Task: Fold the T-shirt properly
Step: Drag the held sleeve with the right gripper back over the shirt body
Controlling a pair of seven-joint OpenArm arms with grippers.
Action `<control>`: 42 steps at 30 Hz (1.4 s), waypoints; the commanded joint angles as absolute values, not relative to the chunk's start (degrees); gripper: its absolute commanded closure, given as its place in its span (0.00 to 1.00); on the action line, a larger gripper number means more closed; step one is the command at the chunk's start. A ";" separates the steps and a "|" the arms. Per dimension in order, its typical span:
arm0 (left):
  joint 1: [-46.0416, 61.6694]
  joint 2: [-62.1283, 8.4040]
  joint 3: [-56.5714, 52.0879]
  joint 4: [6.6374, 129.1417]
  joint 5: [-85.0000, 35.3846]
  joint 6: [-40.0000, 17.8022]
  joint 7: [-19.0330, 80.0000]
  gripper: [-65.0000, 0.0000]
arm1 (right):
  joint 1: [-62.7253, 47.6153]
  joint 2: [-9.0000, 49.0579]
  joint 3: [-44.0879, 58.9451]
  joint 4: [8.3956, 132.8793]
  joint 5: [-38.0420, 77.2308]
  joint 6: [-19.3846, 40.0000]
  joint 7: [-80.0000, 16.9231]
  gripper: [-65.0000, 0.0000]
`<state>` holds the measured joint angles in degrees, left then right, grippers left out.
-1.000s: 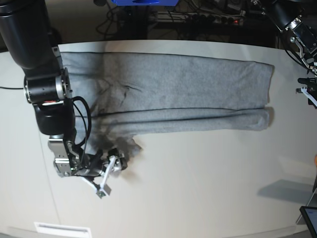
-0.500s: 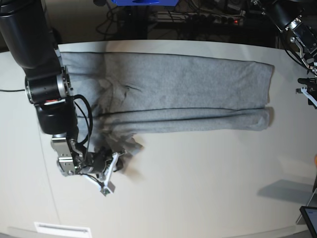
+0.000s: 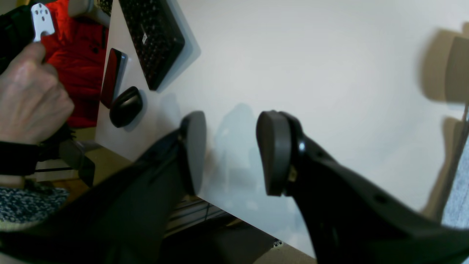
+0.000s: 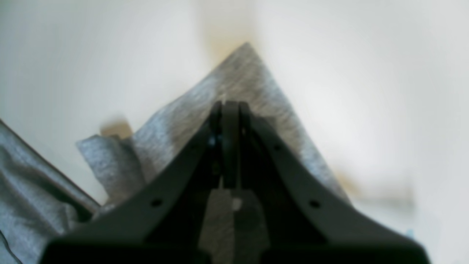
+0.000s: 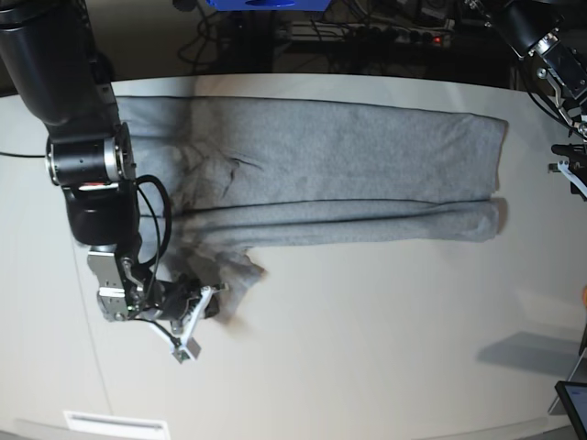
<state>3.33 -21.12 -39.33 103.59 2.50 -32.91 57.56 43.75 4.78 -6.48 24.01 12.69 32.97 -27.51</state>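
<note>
Closed right fingers over T-shirt (image 4: pixel 234 77) near its corner.

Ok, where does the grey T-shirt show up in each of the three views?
Base: the T-shirt spans the upper table, its sleeve by the right gripper.
Right wrist: grey fabric under the shut jaws, centre.
Left wrist: only a grey sliver at the right edge.
Shared landmark: the white table.
</note>
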 commanded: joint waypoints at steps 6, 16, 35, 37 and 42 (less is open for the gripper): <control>2.33 -22.37 -39.52 102.90 2.51 -32.31 56.75 0.61 | 44.53 4.88 -6.37 30.73 13.23 33.45 -26.33 0.77; 2.86 -22.37 -39.52 99.91 2.59 -32.31 53.76 0.61 | 45.67 5.32 -6.64 29.93 12.97 33.45 -23.52 0.41; 2.42 -22.37 -39.52 100.26 2.59 -32.31 53.76 0.61 | 47.34 3.82 -6.46 18.77 2.59 33.45 -18.33 0.18; 2.42 -22.37 -39.52 100.26 2.59 -32.31 53.76 0.61 | 46.55 3.65 -6.46 18.77 2.42 33.45 -19.21 0.27; 2.68 -22.37 -39.52 100.26 2.59 -32.31 53.76 0.61 | 46.46 3.56 -6.46 18.77 2.42 33.45 -19.82 0.50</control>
